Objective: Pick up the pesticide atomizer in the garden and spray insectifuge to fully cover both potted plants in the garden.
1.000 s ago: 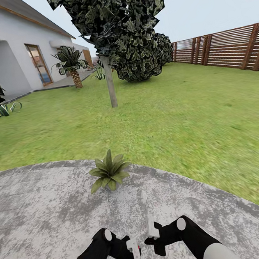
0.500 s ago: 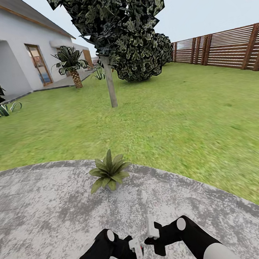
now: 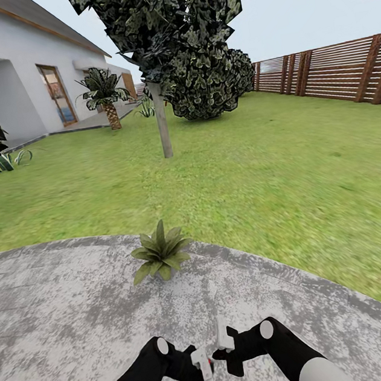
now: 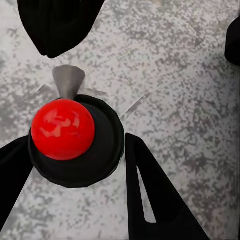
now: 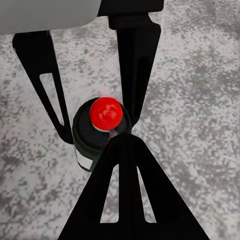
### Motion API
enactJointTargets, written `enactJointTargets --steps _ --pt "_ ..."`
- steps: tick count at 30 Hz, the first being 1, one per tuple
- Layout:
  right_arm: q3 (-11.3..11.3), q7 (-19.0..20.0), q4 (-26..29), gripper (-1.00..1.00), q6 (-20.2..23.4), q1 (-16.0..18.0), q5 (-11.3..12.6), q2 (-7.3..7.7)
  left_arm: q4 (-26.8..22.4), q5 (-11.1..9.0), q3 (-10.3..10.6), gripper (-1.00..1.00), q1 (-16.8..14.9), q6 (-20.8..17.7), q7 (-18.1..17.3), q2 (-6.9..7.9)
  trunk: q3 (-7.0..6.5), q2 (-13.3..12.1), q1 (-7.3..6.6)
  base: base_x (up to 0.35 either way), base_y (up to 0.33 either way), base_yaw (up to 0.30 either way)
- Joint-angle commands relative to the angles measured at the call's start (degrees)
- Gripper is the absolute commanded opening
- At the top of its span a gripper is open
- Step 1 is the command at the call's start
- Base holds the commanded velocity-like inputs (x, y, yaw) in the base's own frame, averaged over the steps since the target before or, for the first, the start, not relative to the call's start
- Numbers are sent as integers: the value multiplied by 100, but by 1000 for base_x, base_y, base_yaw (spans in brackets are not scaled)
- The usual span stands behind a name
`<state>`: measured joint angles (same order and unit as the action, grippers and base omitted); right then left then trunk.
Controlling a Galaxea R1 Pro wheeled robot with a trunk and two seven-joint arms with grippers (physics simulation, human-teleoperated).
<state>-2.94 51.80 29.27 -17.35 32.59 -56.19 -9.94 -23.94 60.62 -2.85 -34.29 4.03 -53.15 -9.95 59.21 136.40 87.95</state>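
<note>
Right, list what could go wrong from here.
1. The right gripper, fingers together, sits right beside the pesticide atomizer held in the left gripper. A small move could knock it loose.
2. The potted plant stands well ahead at the edge of the paving, so spray from here may fall short.
3. One potted plant is in sight. The second could be missed.

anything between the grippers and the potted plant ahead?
Head view: only bare grey paving lies between the left gripper, the right gripper and the potted plant.
</note>
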Motion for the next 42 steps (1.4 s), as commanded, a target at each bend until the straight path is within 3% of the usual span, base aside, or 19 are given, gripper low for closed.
enactJointTargets --steps 1,23,29,42 --pt "-31 23 8 -100 -23 2 -41 -6 -6 37 -31 -100 0 43 -21 -5 5 2 -1 0 0 0" --pt "-31 23 7 -100 -23 2 -41 -6 144 -15 -31 -100 -8 54 -11 -5 5 2 -1 0 0 0" --pt "-31 23 3 -100 -23 2 -41 -6 145 -385 -23 -100 -8 62 -11 -5 5 2 -1 0 0 0" --pt "-31 23 0 -100 -23 2 -42 -6 139 -389 -19 -100 -16 55 -5 -5 5 2 -1 0 0 0"
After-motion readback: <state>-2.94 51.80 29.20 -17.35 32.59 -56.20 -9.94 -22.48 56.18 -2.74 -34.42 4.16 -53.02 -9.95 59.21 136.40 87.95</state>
